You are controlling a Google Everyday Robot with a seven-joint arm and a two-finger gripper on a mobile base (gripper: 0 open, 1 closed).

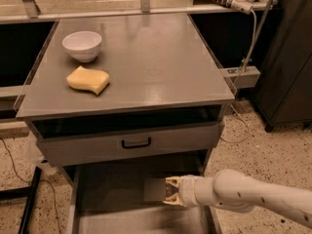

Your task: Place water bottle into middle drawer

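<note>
The middle drawer (109, 189) is pulled open below the cabinet and shows a flat grey floor with low thin side walls. My gripper (172, 191) reaches in from the right on a white arm and hangs just above the drawer floor, right of its middle. The water bottle does not show. A flat grey patch (155, 190) covers the spot right at the gripper's tip, to its left.
The drawer front with a black handle (136, 143) stands slightly open above the middle drawer. A white bowl (82, 45) and a yellow sponge (88, 79) lie on the cabinet top. A dark cabinet (287, 57) and cables stand to the right.
</note>
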